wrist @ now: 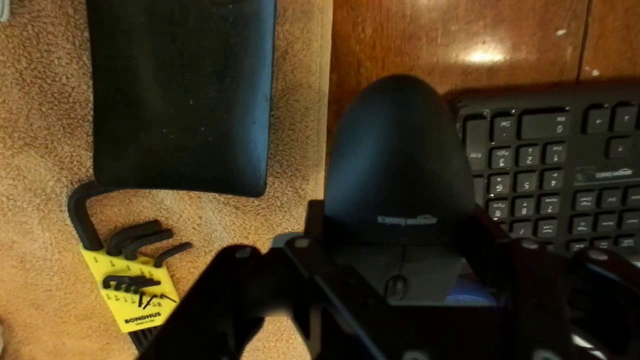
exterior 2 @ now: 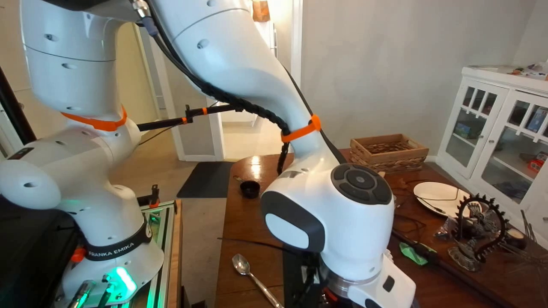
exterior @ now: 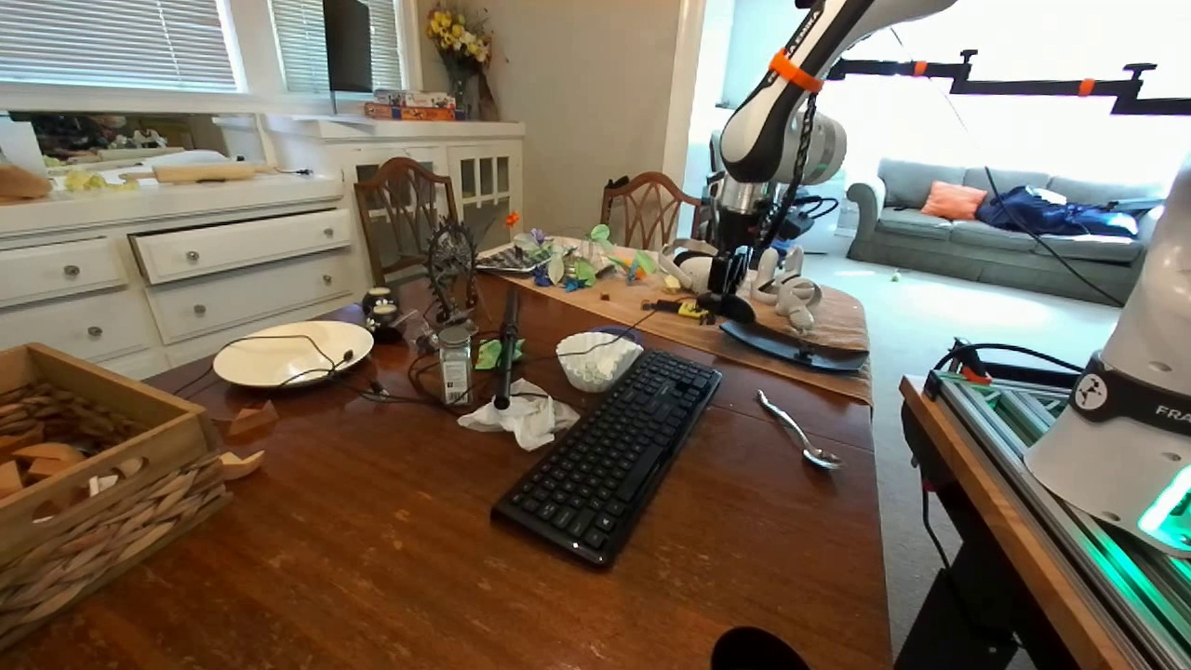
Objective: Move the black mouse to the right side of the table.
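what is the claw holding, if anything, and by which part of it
The claw holds the mouse by its two sides, toward the button end.

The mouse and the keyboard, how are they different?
The mouse is smooth and rounded; the keyboard is long and covered in keys. The mouse is much smaller than the keyboard. The mouse is held in the gripper, while the keyboard lies on the table. Both are black.
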{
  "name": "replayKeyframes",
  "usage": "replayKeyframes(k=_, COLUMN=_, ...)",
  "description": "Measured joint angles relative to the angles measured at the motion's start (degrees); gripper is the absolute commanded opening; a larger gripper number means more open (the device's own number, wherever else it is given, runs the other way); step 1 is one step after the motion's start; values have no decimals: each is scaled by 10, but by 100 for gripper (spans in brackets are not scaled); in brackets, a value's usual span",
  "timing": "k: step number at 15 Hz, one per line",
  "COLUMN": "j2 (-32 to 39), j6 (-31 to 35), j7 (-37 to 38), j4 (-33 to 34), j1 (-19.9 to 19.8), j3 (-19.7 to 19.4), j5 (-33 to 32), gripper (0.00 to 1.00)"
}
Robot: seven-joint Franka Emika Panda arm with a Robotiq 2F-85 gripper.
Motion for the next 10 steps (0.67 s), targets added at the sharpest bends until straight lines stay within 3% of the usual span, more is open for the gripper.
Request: replayKeyframes(k=10, j2=106, j6=25, j7=65, j4=72, j1=-66, j3=63, j5=0, gripper=42)
